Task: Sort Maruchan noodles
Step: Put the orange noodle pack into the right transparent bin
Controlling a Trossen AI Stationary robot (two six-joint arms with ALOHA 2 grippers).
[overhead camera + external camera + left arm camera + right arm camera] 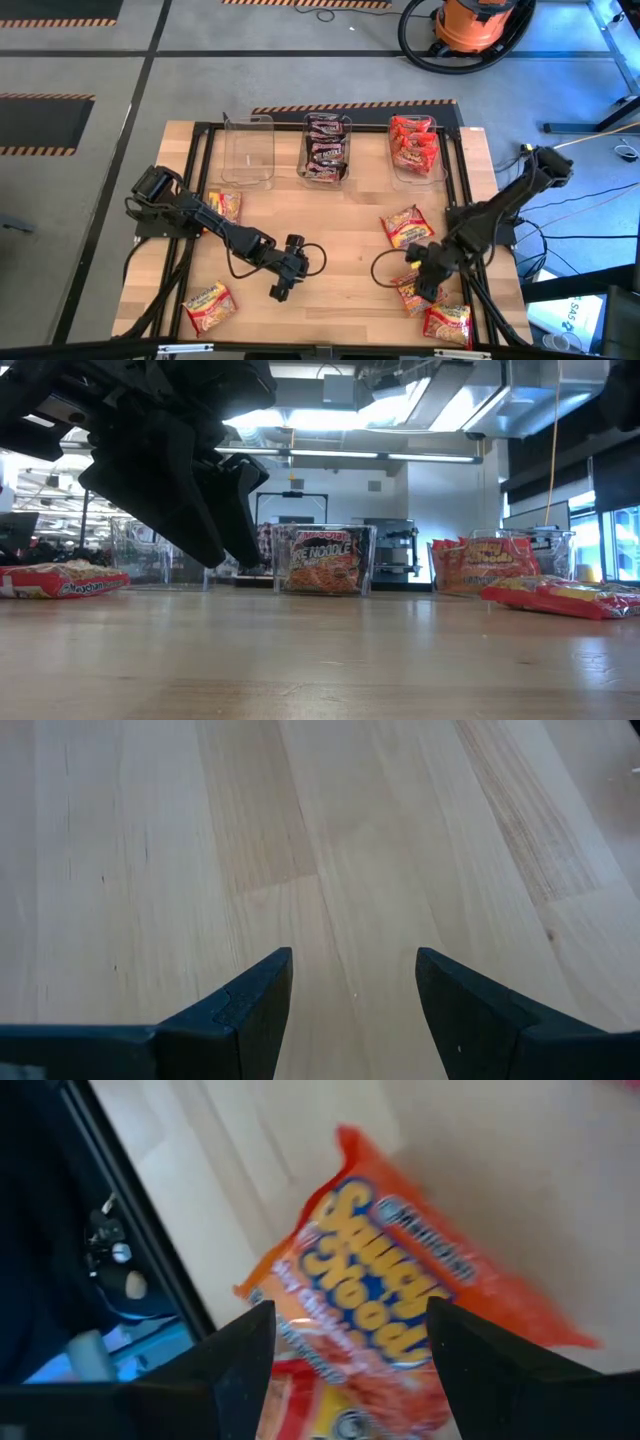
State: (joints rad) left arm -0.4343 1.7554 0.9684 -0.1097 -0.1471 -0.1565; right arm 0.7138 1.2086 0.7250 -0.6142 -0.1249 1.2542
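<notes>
1. Pale wood made up the worktop [330,215], and the noodle packets lay partly sorted on it.
2. Three clear tubs stood in a row along the far edge: the left tub [248,150] looked empty, the middle tub [327,147] held dark packets, and the right tub [414,147] held bright red ones.
3. Five red-orange and yellow packets were loose on the wood: one near the left arm's base [225,205], one at the near left corner [208,306], one right of centre [407,226], and two close together at the near right [447,322], the upper of them partly under the right arm.
4. The right gripper [350,1330] hovered over that partly hidden packet [400,1305]. Its jaws stood well open with the packet showing between them, and nothing was gripped yet.
5. The left gripper [353,970] hung over bare wood near the middle of the near edge, jaws wide apart and empty, well apart from any packet.
6. By my reading, the step in hand was the right arm's approach to a red-orange packet. The dark and red kinds seemed finished, so this kind probably belonged in the empty tub.
7. The next move would call for lowering the open jaws around the flat packet, closing on it without catching the neighbour just beside it, then lifting it clear.
</notes>
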